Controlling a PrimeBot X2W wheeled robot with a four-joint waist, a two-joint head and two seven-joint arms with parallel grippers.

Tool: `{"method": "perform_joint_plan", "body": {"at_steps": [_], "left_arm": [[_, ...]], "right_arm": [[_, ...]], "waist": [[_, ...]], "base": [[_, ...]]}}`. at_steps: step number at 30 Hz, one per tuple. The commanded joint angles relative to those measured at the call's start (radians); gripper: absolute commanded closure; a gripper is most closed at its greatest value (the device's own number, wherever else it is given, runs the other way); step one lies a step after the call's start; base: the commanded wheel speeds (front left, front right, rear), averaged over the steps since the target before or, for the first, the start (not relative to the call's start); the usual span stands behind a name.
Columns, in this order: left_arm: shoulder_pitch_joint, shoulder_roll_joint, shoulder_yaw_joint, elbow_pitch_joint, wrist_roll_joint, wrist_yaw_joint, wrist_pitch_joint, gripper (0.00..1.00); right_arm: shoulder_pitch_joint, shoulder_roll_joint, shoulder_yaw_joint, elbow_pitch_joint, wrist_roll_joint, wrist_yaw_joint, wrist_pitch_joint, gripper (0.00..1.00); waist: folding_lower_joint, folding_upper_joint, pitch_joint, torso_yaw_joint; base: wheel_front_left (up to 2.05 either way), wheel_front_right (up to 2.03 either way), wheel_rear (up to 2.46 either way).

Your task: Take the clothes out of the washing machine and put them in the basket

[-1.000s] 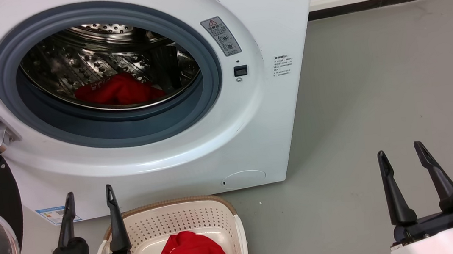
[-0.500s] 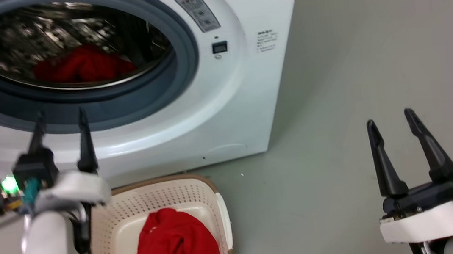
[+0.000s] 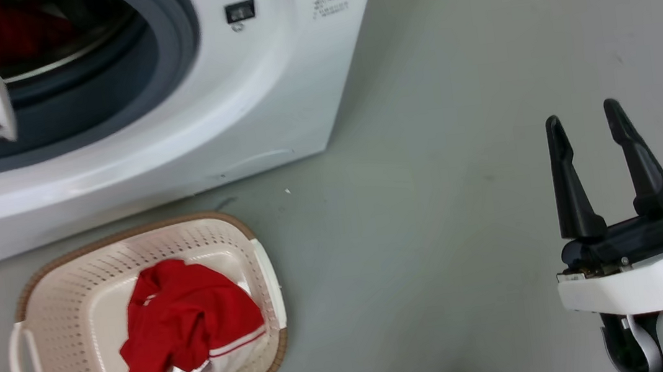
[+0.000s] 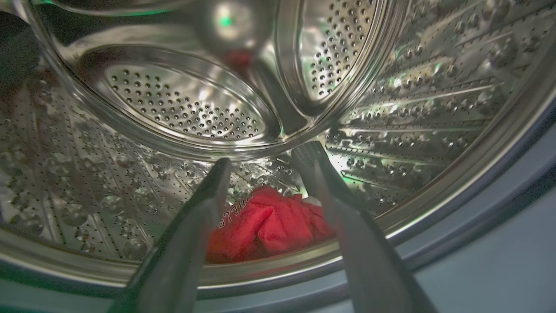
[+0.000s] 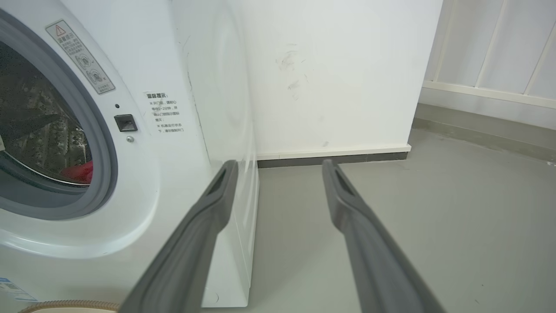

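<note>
Now red garment in basket

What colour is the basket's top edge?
Brown. The basket's rim shows best in the head view.

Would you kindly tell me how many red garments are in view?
2. One garment lies in the basket on the floor; the other garment sits at the bottom of the washing machine drum, ahead of the open left gripper. More may be hidden underneath.

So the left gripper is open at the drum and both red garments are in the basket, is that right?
Not quite: one red garment lies in the basket; the lettered garment is in the drum, as the left wrist view shows.
</note>
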Motion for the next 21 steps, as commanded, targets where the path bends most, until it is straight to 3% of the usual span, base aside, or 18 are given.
{"method": "perform_joint_plan", "body": {"at_steps": [1, 9, 21], "left_arm": [[-0.012, 0.008, -0.004, 0.011, 0.005, -0.002, 0.009, 0.0], [-0.247, 0.087, -0.078, 0.121, -0.024, -0.021, 0.249, 0.0], [-0.515, 0.182, -0.279, 0.165, -0.224, -0.023, 0.658, 0.0]], "right_arm": [[-0.018, 0.001, 0.0, -0.004, 0.007, -0.001, -0.002, 0.0], [-0.066, 0.001, -0.005, -0.027, 0.037, -0.001, -0.002, 0.0], [-0.11, 0.001, 0.008, -0.055, 0.074, -0.001, -0.002, 0.0]], "waist": [[-0.0002, -0.0001, 0.057, -0.039], [-0.0002, -0.0001, 0.173, -0.065], [-0.0002, -0.0001, 0.303, -0.097]], "base": [[0.0, 0.0, 0.0], [0.0, 0.0, 0.0], [0.0, 0.0, 0.0]]}}
